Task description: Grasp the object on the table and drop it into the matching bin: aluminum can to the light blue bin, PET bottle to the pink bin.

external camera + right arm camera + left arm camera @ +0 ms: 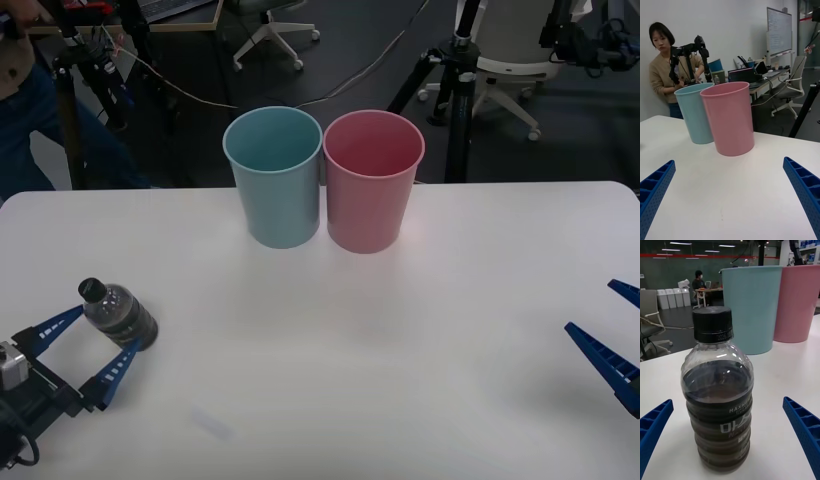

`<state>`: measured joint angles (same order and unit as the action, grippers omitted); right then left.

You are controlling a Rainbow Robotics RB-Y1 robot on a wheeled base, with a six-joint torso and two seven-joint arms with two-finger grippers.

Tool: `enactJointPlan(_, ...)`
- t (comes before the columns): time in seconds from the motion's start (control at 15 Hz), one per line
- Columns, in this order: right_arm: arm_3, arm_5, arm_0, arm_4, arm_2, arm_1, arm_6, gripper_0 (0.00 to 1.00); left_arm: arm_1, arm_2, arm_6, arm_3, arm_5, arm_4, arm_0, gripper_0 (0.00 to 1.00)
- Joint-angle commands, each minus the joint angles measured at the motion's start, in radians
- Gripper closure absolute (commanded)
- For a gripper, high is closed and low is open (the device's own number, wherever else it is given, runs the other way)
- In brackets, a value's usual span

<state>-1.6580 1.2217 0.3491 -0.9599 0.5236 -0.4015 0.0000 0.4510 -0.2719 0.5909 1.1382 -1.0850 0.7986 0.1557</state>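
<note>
Spanning the scene, the table [400,330] carries the light blue bin [274,180] touching the pink bin [372,185] at its far edge, while the left gripper [92,335], fingers spread for a grasp, brackets the upright PET bottle [120,312], and the right gripper [612,330] waits unclenched.

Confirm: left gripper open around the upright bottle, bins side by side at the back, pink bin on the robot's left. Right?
Not quite. The pink bin stands on the robot's right of the light blue bin, as the front view shows. The rest holds: the left gripper is open around the upright bottle.
</note>
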Motion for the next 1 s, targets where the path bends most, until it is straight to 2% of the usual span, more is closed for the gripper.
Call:
enactJointPlan(0.07,0.0,0.0,0.0,0.0,0.0,0.0,0.0,0.0,0.0,0.019,0.006,-0.002,0.022,0.004,-0.022,0.0)
enactJointPlan(0.47,0.0,0.0,0.0,0.0,0.0,0.0,0.0,0.0,0.0,0.023,0.001,-0.054,0.033,0.03,-0.091,0.0)
enactJointPlan(1.0,0.0,0.0,0.0,0.0,0.0,0.0,0.0,0.0,0.0,0.04,-0.016,-0.057,0.071,0.033,-0.122,0.0)
